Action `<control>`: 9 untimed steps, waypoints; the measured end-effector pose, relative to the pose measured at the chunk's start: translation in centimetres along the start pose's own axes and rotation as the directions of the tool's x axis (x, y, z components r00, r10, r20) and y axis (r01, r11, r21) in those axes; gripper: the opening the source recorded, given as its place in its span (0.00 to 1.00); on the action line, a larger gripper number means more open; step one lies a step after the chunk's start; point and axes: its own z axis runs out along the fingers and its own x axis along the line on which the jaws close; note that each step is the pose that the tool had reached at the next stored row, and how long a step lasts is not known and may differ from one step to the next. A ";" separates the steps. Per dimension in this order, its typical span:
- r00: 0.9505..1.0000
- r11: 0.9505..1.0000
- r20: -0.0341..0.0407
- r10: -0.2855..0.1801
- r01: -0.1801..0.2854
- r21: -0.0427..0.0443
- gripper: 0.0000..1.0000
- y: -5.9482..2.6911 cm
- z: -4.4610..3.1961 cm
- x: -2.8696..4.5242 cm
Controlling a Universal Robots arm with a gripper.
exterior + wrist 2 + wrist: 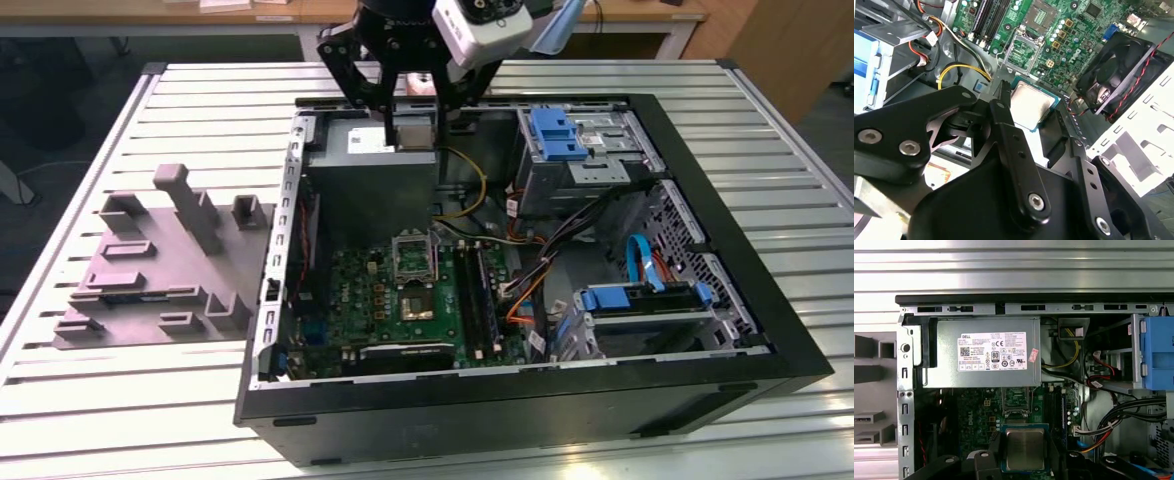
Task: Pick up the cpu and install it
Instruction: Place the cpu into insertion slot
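The cpu is off every surface, a pale silver square on a green board clamped between the black fingers. In the exterior view it hangs at the twelve o'clock end of the open case, over the grey power supply.

The gripper is closed down to the chip's width and appears to pinch it by two opposite edges. One contact is tucked behind the linkage in both wrist views, so how firm the pinch is I cannot tell for sure.

From the chip, the metal-framed socket lies toward six o'clock on the green motherboard. A yellow cable loops at about four o'clock. The grey moulded tray sits well apart at eight o'clock, on the slatted table.

The likely troubles from here:
- **Slipping:** an edge grip on something this thin could let it tilt or slide with any jolt.
- **Bent contacts:** a chip that arrives rotated or off-level would probably bend the socket contacts instead of seating.
- **Snagging:** the fingers pass near the power supply's edge and the cable, either of which might catch them and knock the chip askew.
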 end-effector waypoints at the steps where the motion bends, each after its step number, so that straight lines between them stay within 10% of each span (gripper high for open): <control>1: 1.000 1.000 0.000 0.000 0.000 0.000 0.47 -0.02 0.08 0.00; 9: 1.000 1.000 -0.005 -0.002 0.002 0.000 0.47 -1.46 1.34 -0.02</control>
